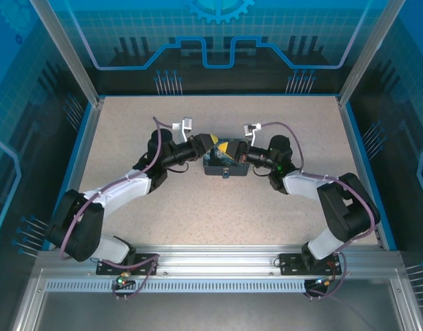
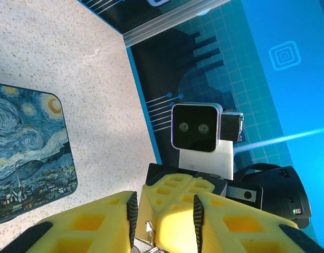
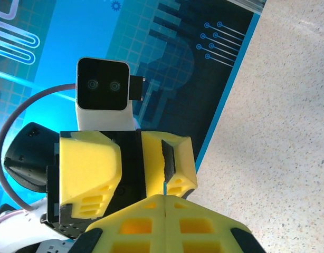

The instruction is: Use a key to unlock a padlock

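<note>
padlock (image 1: 225,174): tiny dark metal, by painted tin (image 2: 25,153) | left tool (image 2: 163,206) spread | right tool (image 3: 166,203) pressed together

Yellow fingers (image 1: 222,147) above tin box (image 1: 217,167)

One camera looks down from high behind me on the speckled beige surface (image 1: 198,200). My white left wrist camera (image 3: 101,84), close behind my yellow left hand (image 2: 163,205), faces my right wrist camera (image 2: 196,128), close behind my right hand (image 3: 166,203).

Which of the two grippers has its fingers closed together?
The right gripper: its yellow fingers meet along a seam in its wrist view, while the left gripper has its fingers standing apart.
</note>
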Tool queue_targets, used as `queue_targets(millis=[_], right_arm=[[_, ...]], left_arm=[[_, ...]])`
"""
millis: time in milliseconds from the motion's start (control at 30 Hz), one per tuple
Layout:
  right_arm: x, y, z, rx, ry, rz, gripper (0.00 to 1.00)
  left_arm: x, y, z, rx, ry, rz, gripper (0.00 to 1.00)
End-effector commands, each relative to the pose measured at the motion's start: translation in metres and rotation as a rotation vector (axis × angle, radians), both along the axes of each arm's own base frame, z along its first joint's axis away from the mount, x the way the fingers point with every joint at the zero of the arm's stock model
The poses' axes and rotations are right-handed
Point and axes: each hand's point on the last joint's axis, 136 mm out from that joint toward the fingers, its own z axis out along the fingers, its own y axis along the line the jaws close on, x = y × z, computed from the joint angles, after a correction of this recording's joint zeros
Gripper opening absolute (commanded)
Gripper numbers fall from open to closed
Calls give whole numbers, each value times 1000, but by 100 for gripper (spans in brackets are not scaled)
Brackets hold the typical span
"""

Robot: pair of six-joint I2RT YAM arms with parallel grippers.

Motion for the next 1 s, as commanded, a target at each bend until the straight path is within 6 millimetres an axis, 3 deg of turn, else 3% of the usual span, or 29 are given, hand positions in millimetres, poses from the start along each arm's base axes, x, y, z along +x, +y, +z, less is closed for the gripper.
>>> queue_targets(millis=[0, 400, 533, 733, 900, 933, 967], right_arm=[[6, -2, 7, 28, -2, 4, 0], [10, -1, 5, 24, 10, -9, 0], [12, -1, 5, 23, 13, -12, 0], [12, -1, 3, 20, 16, -13, 0], [12, -1, 3, 19, 17, -12, 0], [12, -1, 3, 18, 18, -13, 6], [11, -2, 3, 18, 20, -16, 20]], left_arm=[[-5, -6, 4, -39, -20, -46, 35], [-5, -18, -2, -50, -15, -62, 26], [-5, -19, -5, -52, -9, -57, 20], [-3, -17, -6, -61, -9, -36, 1], [-1, -15, -7, -68, -7, -13, 0], [-1, -14, -8, -69, -7, -6, 0], [-1, -13, -9, -70, -4, 8, 0]])
